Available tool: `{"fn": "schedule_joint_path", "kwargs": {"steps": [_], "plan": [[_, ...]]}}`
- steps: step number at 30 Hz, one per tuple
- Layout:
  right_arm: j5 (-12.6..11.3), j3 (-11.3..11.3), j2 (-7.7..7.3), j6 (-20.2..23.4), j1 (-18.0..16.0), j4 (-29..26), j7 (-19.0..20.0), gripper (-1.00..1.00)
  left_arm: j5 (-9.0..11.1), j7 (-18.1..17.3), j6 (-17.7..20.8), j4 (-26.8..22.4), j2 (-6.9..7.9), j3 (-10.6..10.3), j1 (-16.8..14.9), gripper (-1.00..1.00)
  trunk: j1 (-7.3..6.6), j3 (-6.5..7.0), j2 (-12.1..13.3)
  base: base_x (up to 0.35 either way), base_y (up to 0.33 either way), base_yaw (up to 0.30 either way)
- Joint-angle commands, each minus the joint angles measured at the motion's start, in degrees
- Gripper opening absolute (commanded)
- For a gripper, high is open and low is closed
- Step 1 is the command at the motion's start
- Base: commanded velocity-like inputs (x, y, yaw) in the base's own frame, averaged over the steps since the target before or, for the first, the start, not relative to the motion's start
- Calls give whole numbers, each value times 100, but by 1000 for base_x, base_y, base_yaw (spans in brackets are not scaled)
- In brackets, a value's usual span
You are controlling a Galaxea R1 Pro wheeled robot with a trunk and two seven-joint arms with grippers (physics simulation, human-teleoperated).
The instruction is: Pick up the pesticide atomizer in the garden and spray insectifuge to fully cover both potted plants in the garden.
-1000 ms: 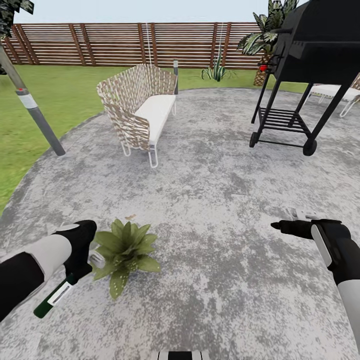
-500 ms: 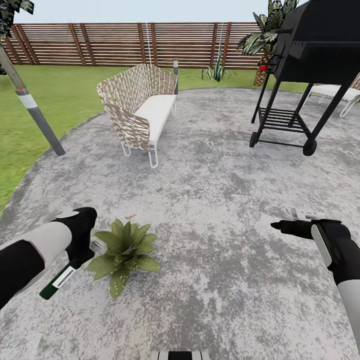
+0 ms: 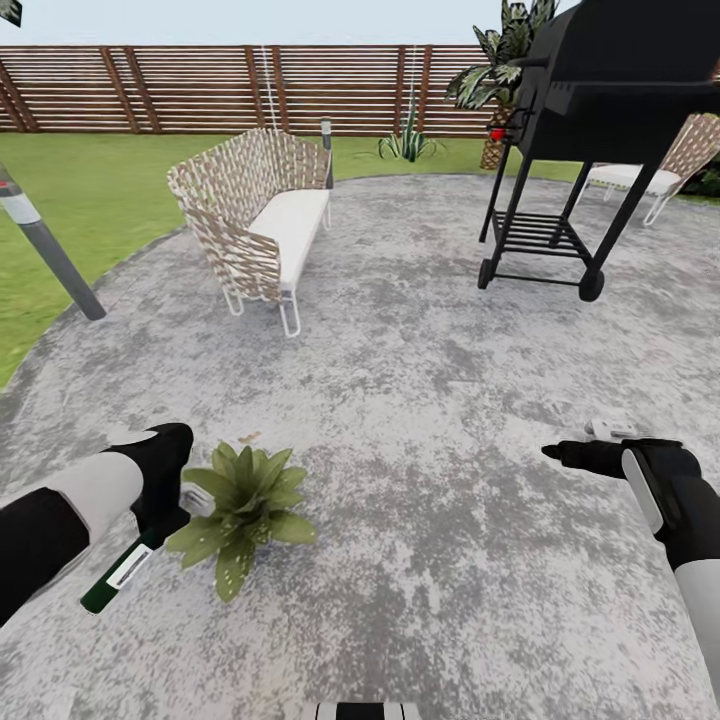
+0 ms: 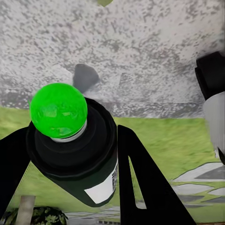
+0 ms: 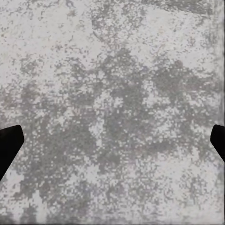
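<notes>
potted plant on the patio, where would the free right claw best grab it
Probably low at the base, coming straight down: the potted plant is a flat rosette of soft leaves on the patio, and its pot is hidden beneath them. The right claw hangs apart, open.

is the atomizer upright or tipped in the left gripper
Tipped. In the head view the pesticide atomizer slants down and away from the left gripper, beside the potted plant on the patio.

Patio [image 3: 430, 420] w/ plant [image 3: 240, 505], sofa [image 3: 262, 222], grill [image 3: 590, 110]
</notes>
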Motion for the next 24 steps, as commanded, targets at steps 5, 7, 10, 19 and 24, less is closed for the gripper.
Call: {"fn": "schedule_joint_path", "kwargs": {"steps": [5,7,10,19,24], "plan": [[-24,12,14,30,-5,-3,-9,100,-64,-45,42,-21,-4,34,2,-100,-1,-4,-2,-7,22,-155],[-20,18,20,30,-5,-3,-15,100,-62,-46,42,-21,-5,29,2,-100,-1,-4,-2,-1,3,-23],[-22,18,22,30,-5,-3,-17,100,-64,-44,42,-21,-4,25,2,-100,-1,-4,-2,0,1,-6],[-70,15,23,30,-5,-3,0,100,-64,-41,42,-12,-5,6,180,-100,-1,-4,-2,0,0,-8],[-75,39,55,30,-5,11,-22,100,-64,-37,42,-12,15,-33,597,-100,-1,-4,-2,0,0,-167]]}}
